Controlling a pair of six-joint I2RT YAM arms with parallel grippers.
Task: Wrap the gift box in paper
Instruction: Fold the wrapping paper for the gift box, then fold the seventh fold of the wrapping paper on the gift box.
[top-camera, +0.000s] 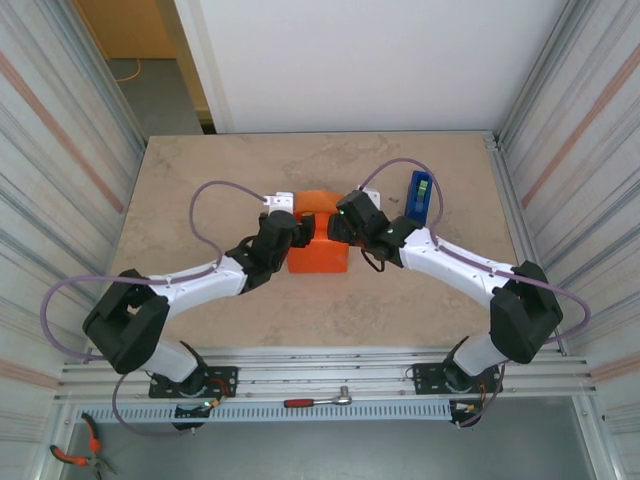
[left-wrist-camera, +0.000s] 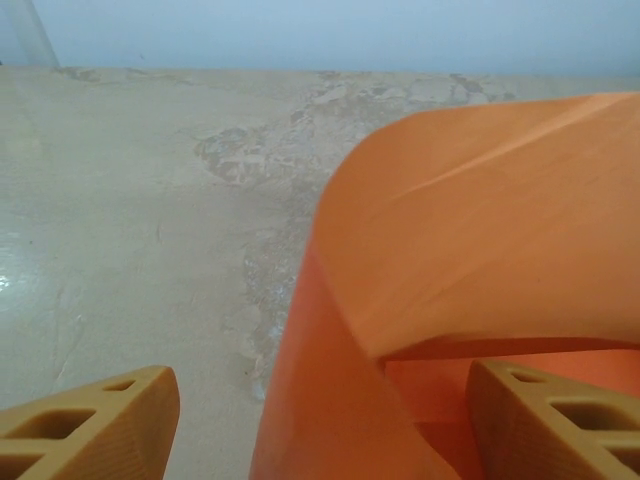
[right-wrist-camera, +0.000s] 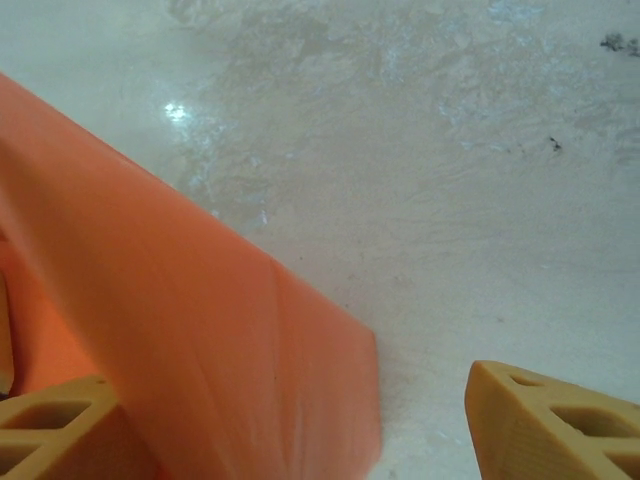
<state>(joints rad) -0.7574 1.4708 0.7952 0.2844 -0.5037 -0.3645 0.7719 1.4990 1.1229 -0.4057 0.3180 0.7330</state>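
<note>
Two sets of open jaws flank one orange bundle at the middle of the table (top-camera: 200, 180): the left gripper (top-camera: 298, 233) on one side of the paper (top-camera: 318, 258) and the right gripper (top-camera: 337, 222) on the other. We judge the gift box sits inside that bundle, though we cannot tell its surface from the sheet folded over it.

Nothing pins the paper. On the left the flap arches up loosely, so it could spring back, or crease crookedly if the jaws close on the curve and not on an edge. On the right the sheet slopes down to a free corner near the table. A push there could slide the whole bundle toward the left gripper.

The left gripper's fingers (left-wrist-camera: 560, 420) stand wide apart, one tucked under the fold and seemingly touching paper, the other over bare table. The right gripper's fingers (right-wrist-camera: 555, 420) are just as wide, with the sheet passing between them and nothing clamped.
</note>
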